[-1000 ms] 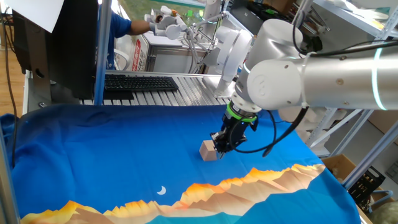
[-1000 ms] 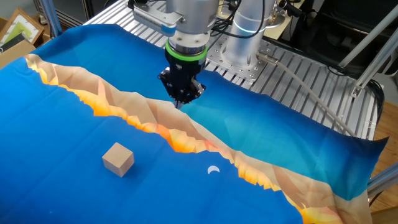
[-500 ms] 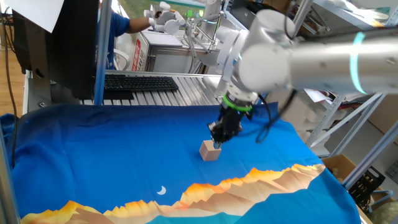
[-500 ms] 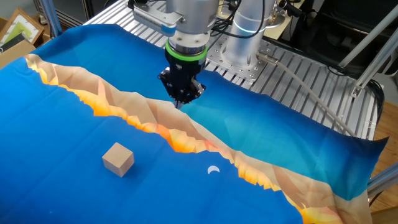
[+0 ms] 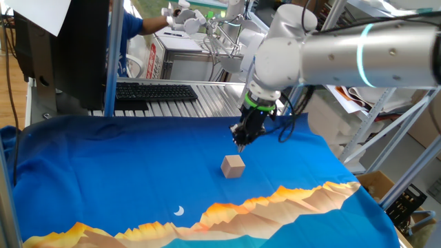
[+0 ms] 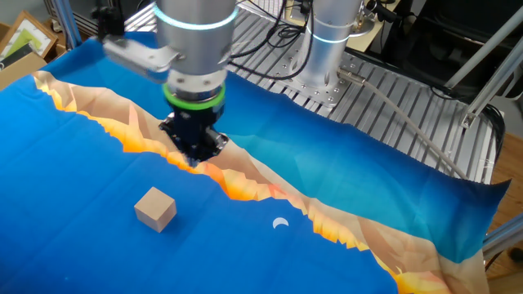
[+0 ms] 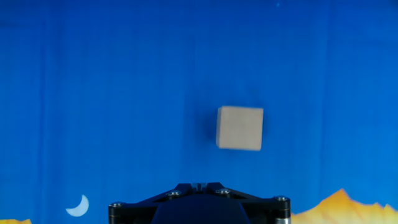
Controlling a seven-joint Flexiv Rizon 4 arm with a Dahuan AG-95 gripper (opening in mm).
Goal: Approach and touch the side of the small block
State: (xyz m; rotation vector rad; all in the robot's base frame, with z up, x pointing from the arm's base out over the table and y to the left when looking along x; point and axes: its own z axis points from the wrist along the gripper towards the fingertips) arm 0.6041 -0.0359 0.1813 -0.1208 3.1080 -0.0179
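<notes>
The table carries a blue cloth with the small block resting on it.

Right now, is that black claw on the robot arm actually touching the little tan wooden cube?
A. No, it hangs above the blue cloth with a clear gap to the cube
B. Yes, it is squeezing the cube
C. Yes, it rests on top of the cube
A. In both fixed views the black claw hangs apart from the small tan wooden cube, which sits alone on the blue cloth.
</notes>
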